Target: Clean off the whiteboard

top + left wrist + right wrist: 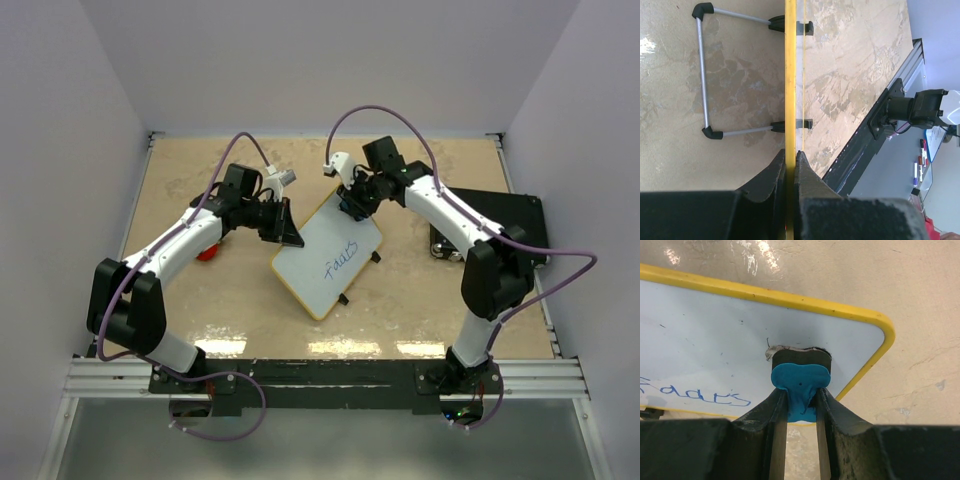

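The whiteboard (pixel 325 258) sits on the table (pixel 240 300) between my two pincers, its wire stand (pixel 702 75) folded out at the back, and the blue handwriting (pixel 695 394) is not yet wiped. My left pincer (pixel 791 156) is clamped on the yellow frame at the board's edge, I judge to stop it sliding under the wiping. My right pincer (pixel 801 395) grips a blue eraser (pixel 801 376), with the dark felt just ahead of the fingertips at the board's corner. Whether the felt presses flat I cannot quite tell. The writing lies off to that pincer's left across bare white. The rounded frame corner is close on its right, so strokes should run leftward. A black case (pixel 500 225) lies behind that arm, well apart.
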Controlling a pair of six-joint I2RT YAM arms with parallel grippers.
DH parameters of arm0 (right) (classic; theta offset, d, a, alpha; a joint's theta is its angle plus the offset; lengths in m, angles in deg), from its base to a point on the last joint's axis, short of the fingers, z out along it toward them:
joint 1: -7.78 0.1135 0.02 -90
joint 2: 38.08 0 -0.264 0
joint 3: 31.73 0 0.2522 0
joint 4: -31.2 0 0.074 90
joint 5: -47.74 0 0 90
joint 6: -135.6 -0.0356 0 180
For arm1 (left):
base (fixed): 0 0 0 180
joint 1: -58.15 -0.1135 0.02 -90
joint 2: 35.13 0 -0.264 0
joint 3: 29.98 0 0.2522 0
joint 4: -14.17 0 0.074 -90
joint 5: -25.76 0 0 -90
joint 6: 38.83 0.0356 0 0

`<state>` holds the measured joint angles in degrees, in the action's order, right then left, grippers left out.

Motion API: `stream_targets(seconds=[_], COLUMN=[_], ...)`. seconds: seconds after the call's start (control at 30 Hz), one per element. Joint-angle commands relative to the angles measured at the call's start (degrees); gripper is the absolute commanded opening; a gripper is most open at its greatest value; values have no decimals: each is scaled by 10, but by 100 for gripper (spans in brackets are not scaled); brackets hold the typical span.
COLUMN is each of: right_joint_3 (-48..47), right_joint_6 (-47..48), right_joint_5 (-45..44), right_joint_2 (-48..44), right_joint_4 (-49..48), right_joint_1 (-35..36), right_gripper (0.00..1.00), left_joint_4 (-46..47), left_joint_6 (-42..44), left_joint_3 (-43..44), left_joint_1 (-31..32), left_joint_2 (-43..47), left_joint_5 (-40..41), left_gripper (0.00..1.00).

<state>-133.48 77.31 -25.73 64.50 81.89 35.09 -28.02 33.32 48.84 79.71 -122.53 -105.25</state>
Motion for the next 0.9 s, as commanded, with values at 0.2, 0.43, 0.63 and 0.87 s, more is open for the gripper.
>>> stream_targets(seconds=[0.2,0.43,0.63,0.87], right_joint_3=[102,132,52,-65], right_joint_6=[43,61,40,30], right_joint_5=[15,26,56,78], right_joint_2=[-13,-19,5,51], right_joint_4=[-22,-15,0,22], right_joint_1=[-25,-52,-49,-45], right_gripper=[0,0,0,0], left_joint_4=[12,14,11,12], left_joint_6=[23,20,25,27], left_joint_3=[18,19,26,26], left_joint_1=[2,2,3,2], left_joint_2=[-8,-14,-18,-18], left_joint_5=[20,18,17,18], left_gripper=[0,0,0,0])
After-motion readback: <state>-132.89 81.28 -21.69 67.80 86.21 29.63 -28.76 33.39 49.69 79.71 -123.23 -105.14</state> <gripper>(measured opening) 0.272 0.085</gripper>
